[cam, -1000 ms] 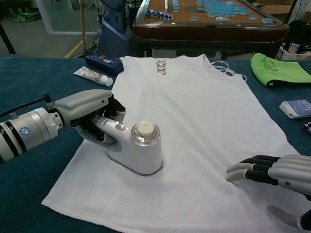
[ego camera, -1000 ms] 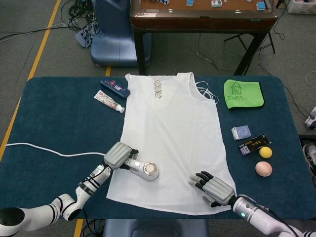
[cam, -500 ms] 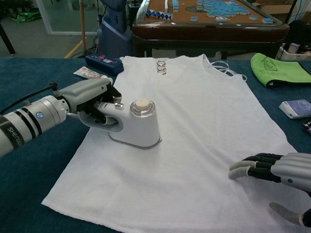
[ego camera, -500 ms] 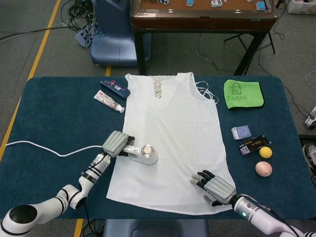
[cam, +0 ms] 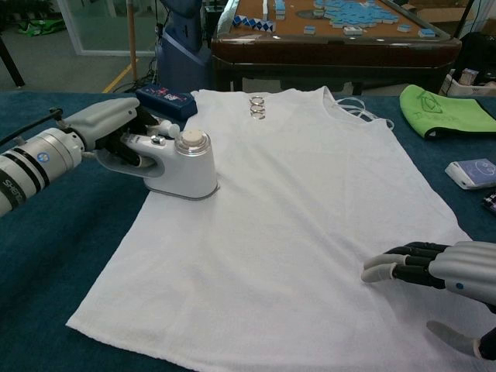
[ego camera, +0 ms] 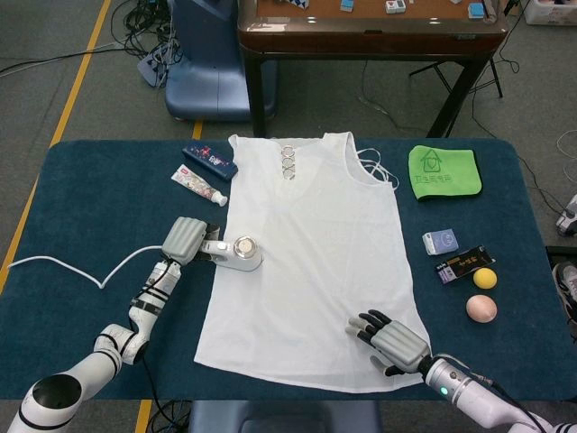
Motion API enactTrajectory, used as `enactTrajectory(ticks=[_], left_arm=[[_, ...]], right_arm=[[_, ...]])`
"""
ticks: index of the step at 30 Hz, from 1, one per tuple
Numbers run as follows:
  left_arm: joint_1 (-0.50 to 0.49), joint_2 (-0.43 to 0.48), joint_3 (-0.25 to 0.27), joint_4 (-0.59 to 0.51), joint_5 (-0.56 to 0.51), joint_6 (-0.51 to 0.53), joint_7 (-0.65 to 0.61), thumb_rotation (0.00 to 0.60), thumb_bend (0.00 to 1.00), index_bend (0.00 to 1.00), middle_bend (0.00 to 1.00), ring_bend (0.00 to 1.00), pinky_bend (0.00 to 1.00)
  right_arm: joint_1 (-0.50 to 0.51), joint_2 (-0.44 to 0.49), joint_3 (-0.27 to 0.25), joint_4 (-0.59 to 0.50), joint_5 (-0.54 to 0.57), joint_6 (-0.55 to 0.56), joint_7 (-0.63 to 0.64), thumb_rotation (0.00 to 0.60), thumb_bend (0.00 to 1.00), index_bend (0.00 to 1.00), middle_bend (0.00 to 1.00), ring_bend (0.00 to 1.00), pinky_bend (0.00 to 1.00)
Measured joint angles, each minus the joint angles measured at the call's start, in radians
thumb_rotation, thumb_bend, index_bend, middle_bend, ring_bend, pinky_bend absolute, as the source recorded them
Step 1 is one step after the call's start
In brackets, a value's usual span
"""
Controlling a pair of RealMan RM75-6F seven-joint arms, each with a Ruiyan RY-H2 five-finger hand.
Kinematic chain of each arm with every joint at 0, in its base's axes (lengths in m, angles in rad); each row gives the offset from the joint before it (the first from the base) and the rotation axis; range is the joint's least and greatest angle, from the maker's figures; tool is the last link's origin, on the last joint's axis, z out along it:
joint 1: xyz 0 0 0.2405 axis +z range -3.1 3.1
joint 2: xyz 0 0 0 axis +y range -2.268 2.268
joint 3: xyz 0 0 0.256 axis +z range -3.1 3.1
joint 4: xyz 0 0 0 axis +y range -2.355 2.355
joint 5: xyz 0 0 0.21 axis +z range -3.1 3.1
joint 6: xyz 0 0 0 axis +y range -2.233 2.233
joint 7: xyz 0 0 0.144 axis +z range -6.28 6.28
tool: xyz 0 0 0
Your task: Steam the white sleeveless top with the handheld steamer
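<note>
The white sleeveless top (ego camera: 311, 248) (cam: 294, 209) lies flat on the blue table, neckline away from me. A white handheld steamer (ego camera: 240, 253) (cam: 183, 166) stands on the top's left edge, about halfway up. My left hand (ego camera: 183, 241) (cam: 108, 132) grips its handle from the left. At the lower right hem, my right hand (ego camera: 388, 338) (cam: 434, 271) rests on the fabric, fingers spread flat and holding nothing.
A toothpaste tube (ego camera: 199, 187) and a dark blue box (ego camera: 209, 161) lie just beyond the steamer. To the right are a green cloth (ego camera: 442, 171), small packs (ego camera: 440, 242), a yellow ball (ego camera: 485, 278) and an egg (ego camera: 481, 308). The steamer's white cord (ego camera: 63, 266) trails left.
My left hand has slid the steamer up the top's left side, from near the hem toward the middle. The cord still trails loosely behind it. The right hand has stayed put.
</note>
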Motion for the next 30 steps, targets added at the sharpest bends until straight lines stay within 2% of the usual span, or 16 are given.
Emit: enactTrajectory(ticks=[5,10,19,24,30], left_arm=[[0.016,0.016,-0.007,-0.007,-0.011,0.021,-0.046,0.600,0.19,0.83,0.84,0.70,0.73],[0.047,0.075,-0.009,-0.095,-0.016,0.056,-0.062,0.600,0.19,0.83,0.84,0.69,0.73],[0.146,0.223,0.006,-0.243,-0.031,0.112,-0.026,0.600,0.19,0.83,0.83,0.69,0.73],[0.190,0.255,0.015,-0.247,-0.053,0.105,-0.026,0.600,0.19,0.81,0.83,0.68,0.73],[0.216,0.251,0.023,-0.198,-0.062,0.100,-0.035,0.600,0.19,0.80,0.79,0.65,0.72]], right_arm=[[-0.003,0.010,0.002,-0.011,-0.003,0.014,0.001,0.562,0.56,0.00,0.07,0.00,0.01],[-0.009,0.039,0.006,-0.036,-0.022,0.062,0.020,0.563,0.55,0.00,0.07,0.00,0.01],[-0.042,0.157,0.049,-0.117,-0.065,0.254,0.018,0.563,0.38,0.00,0.08,0.00,0.01],[-0.071,0.260,0.099,-0.194,-0.067,0.357,-0.027,0.564,0.32,0.00,0.08,0.00,0.01],[-0.104,0.328,0.136,-0.248,-0.034,0.391,-0.063,0.563,0.29,0.00,0.08,0.00,0.01]])
